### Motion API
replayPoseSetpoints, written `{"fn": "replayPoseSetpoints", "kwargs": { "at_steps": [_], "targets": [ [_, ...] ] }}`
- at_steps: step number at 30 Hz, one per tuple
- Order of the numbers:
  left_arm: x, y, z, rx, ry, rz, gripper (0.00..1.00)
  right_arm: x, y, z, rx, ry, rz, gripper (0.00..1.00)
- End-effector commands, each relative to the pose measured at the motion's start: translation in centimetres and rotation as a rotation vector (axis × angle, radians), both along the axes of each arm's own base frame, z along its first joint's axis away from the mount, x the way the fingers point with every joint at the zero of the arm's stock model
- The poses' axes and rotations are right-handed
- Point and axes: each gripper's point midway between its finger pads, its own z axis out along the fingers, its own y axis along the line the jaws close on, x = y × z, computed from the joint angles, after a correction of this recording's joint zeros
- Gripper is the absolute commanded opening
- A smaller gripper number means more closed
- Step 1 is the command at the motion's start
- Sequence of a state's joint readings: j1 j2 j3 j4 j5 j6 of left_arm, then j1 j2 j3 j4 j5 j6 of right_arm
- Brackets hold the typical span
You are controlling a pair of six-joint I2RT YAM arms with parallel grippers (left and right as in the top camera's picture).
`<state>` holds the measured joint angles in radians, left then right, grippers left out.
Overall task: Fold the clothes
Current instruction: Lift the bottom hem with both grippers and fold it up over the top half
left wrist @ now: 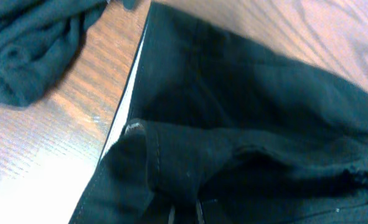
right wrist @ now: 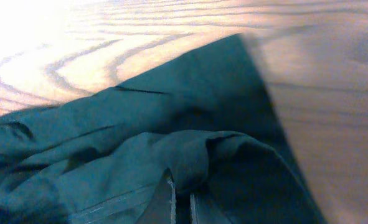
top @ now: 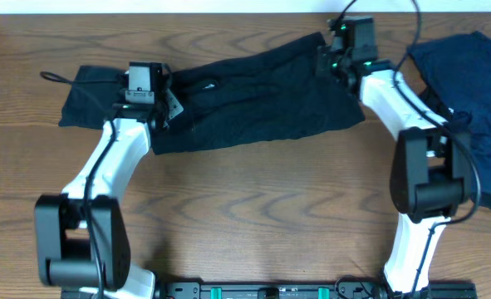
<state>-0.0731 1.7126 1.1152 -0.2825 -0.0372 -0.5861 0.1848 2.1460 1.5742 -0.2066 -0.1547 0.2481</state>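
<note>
The black garment [top: 262, 91] lies spread across the far half of the table [top: 253, 208]. A navy garment [top: 469, 75] lies apart at the right, and a crumpled dark garment [left wrist: 22, 56] sits just beside its left end. The left gripper [left wrist: 185, 213] is pinched tight on a raised fold near the pale inner strip [left wrist: 124, 99]. The right gripper [right wrist: 180, 205] is clamped on a fold at the opposite end. The cloth looks light, limp and likely to sag, so holds at the 2 ends, close to the hems, should keep it taut.
</note>
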Motion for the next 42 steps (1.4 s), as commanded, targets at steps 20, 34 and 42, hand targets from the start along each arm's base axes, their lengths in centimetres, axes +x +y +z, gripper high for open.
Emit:
{"fn": "replayPoseSetpoints", "kwargs": {
  "at_steps": [20, 34, 42],
  "targets": [
    [0.9, 1.3, 3.9, 0.130, -0.099, -0.065, 0.95, -0.3, -0.6, 4.5, -0.183, -0.088, 0.029, 0.83],
    [-4.6, -0.4, -2.8, 0.039, 0.200, -0.140, 0.06, -8.6, 0.2, -3.7, -0.166, 0.325, 0.184, 0.01],
    [-4.4, -0.4, -6.8, 0.039, 0.269, -0.145, 0.06, -9.9, 0.0, -9.4, -0.172, 0.446, 0.204, 0.01]
  ]
}}
